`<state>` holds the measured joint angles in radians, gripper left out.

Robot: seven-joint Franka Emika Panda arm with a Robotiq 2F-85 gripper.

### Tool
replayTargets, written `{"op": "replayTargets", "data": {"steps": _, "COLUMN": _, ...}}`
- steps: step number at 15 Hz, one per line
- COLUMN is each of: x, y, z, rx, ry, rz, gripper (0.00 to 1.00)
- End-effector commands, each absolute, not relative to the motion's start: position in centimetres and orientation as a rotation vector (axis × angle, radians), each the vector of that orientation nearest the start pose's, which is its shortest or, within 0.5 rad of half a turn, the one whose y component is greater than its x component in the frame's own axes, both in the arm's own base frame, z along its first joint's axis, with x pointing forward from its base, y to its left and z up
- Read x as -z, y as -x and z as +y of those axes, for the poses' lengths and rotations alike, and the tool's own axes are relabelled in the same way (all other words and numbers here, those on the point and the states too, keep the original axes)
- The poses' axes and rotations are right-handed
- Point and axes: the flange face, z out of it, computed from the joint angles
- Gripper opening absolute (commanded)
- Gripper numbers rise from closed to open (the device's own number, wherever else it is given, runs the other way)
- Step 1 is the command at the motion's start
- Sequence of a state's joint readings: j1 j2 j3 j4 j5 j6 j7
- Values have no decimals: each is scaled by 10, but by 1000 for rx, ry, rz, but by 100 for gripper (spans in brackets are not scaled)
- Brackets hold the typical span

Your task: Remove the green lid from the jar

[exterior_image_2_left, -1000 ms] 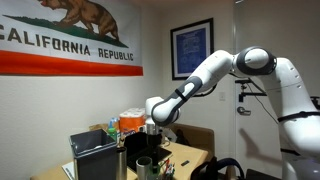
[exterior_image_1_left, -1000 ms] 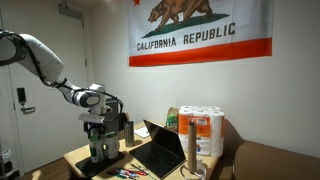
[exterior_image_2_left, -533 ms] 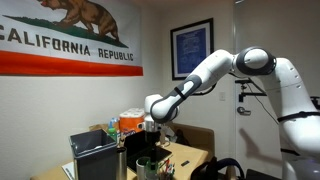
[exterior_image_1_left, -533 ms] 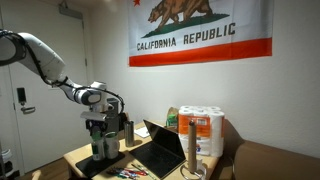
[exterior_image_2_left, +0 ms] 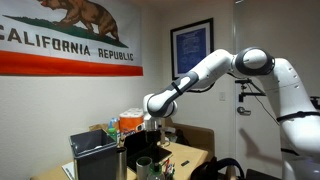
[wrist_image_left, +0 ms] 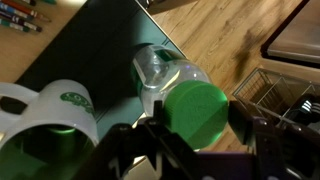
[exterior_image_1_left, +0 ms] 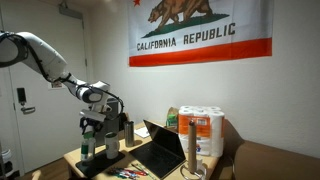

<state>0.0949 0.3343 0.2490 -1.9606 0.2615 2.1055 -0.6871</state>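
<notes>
In the wrist view the green lid (wrist_image_left: 196, 112) sits between my gripper's (wrist_image_left: 198, 122) two dark fingers, which are shut on it. The jar (wrist_image_left: 160, 70), see-through and round, stands just below and behind the lid on a dark mat (wrist_image_left: 90, 50). In an exterior view my gripper (exterior_image_1_left: 91, 128) hangs above the jar (exterior_image_1_left: 86, 152) at the table's left end. In an exterior view the gripper (exterior_image_2_left: 150, 125) hovers over the table; the jar's top shows at the bottom edge there.
A white mug with a green inside (wrist_image_left: 55, 125) stands next to the jar. A wire basket (wrist_image_left: 280, 90) and pens (wrist_image_left: 25, 15) lie nearby. An open laptop (exterior_image_1_left: 160, 150), a silver bottle (exterior_image_1_left: 128, 130) and paper-towel rolls (exterior_image_1_left: 205, 130) stand to the right.
My gripper has risen from low over the jar to a little above it, with the green lid in it. The jar has stayed on the mat.
</notes>
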Motion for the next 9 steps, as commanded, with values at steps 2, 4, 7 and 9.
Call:
{"op": "replayTargets", "data": {"steps": 2, "x": -291, "y": -556, "z": 205, "rx": -190, "ry": 2679, "rz": -1163, "gripper": 41}}
{"op": "replayTargets", "data": {"steps": 4, "x": -291, "y": -557, "z": 206, "rx": -159, "ry": 2726, "rz": -1154, "gripper": 41}}
{"op": "replayTargets", "data": {"steps": 7, "x": -290, "y": -556, "z": 210, "rx": -176, "ry": 2698, "rz": -1159, "gripper": 41}}
{"op": "replayTargets", "data": {"steps": 9, "x": -289, "y": -556, "z": 210, "rx": -186, "ry": 2679, "rz": -1166, "gripper": 41}}
